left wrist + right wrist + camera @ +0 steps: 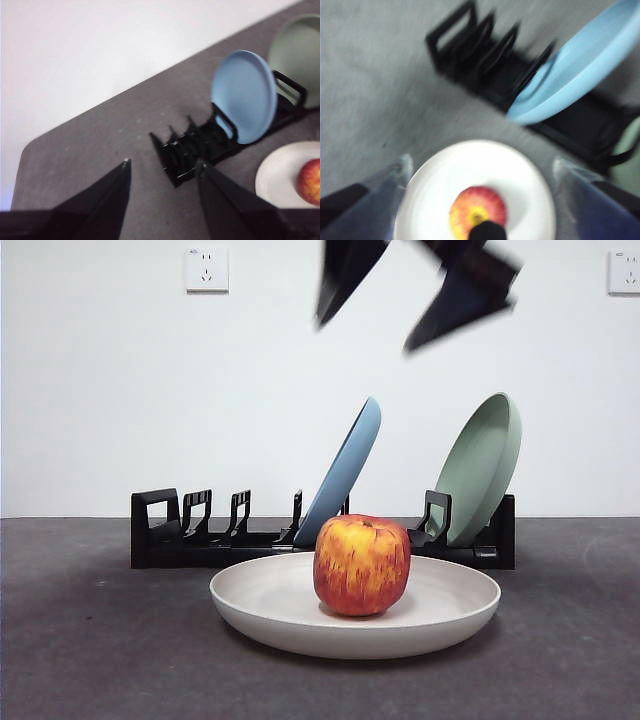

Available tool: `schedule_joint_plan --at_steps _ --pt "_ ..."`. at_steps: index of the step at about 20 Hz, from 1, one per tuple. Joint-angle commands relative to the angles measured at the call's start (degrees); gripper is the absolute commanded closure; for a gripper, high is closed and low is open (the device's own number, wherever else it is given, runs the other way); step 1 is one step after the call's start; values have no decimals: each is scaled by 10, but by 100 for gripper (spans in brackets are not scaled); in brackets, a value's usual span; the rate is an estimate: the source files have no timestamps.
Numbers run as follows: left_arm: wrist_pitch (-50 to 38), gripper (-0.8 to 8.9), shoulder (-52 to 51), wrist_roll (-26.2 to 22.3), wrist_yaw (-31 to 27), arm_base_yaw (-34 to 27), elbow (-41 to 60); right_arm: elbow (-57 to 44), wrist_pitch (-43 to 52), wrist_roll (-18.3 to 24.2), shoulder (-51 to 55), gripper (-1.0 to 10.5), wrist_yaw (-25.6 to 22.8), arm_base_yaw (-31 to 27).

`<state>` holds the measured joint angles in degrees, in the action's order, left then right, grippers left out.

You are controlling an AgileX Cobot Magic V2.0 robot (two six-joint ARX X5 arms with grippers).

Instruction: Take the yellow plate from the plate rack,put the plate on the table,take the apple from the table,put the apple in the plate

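Observation:
The apple (pixel 362 565) sits upright in the middle of the yellow plate (pixel 300 625), which lies flat on the table (pixel 90 660) in front of the plate rack (pixel 200 545). My right gripper (pixel 366 335) hangs high above the apple, open and empty. In the blurred right wrist view my right gripper (pixel 482 161) has its jaws wide apart over the apple (pixel 477 212) and plate (pixel 445 175). My left gripper (pixel 163 164) is open and empty, high off to the side of the rack (pixel 192 150). The left wrist view also catches the plate (pixel 277 175) and apple (pixel 311 181).
A light blue plate (pixel 345 475) leans in the rack's middle slots and a sage green plate (pixel 482 465) stands at its right end. Several left slots hold nothing. A white wall with two sockets (pixel 206 269) is behind.

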<state>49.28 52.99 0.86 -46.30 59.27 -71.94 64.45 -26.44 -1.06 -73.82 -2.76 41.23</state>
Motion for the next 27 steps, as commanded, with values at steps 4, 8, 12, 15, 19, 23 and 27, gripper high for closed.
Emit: schedule_joint_plan --at_steps 4,8,12,15,19,23,27 --pt "-37 823 50 -92 90 -11 2 -5 -35 34 98 955 -38 -3" --pt "-59 823 61 -112 222 -66 3 -5 -81 32 165 956 -35 -16" --pt "-91 823 52 -102 327 -160 27 -13 -106 6 212 956 -33 -26" --pt "-160 823 9 -78 365 -200 116 -64 -86 -19 260 956 -37 -26" --pt "-259 823 -91 -19 359 -221 264 -191 -21 -61 335 956 -38 -26" --pt "-313 823 -164 18 360 -221 359 -288 32 -92 384 956 -38 -25" --pt "-312 823 -192 42 361 -221 383 -319 40 -92 397 956 -38 -26"
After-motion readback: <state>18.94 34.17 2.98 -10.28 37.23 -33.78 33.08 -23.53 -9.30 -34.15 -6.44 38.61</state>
